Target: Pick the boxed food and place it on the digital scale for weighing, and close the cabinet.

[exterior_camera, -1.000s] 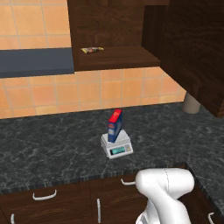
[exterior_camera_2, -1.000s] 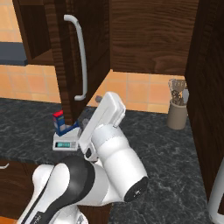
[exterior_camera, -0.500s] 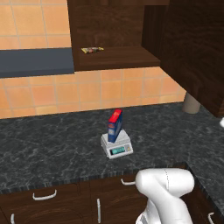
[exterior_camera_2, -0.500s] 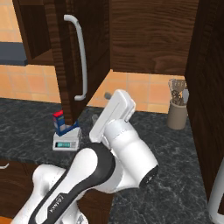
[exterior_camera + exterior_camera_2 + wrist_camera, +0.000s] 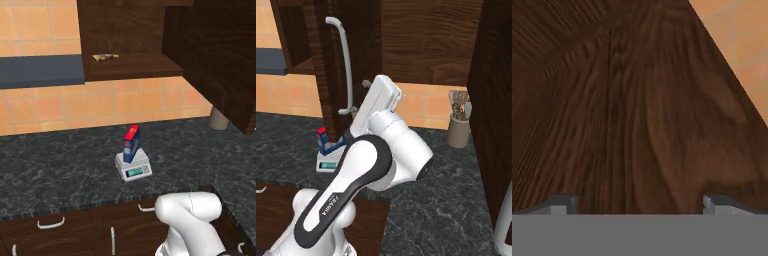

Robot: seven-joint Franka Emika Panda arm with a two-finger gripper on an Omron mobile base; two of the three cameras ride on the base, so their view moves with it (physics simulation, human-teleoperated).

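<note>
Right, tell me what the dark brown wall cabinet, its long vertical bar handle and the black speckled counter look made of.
Dark brown wall cabinet: wood or wood veneer, going by the streaked grain, with a matt finish. Long vertical bar handle: probably metal, being pale silver-grey and smooth with a soft sheen. Black speckled counter: polished stone such as granite or marble, perhaps an imitation, judging by the grey veining on black.

The white arm (image 5: pixel 381 150) has swung higher and closer to the open cabinet door (image 5: pixel 331 65).

The white arm bends up at the elbow, its gripper (image 5: pixel 640 204) spread wide (fingertips well apart).
</note>
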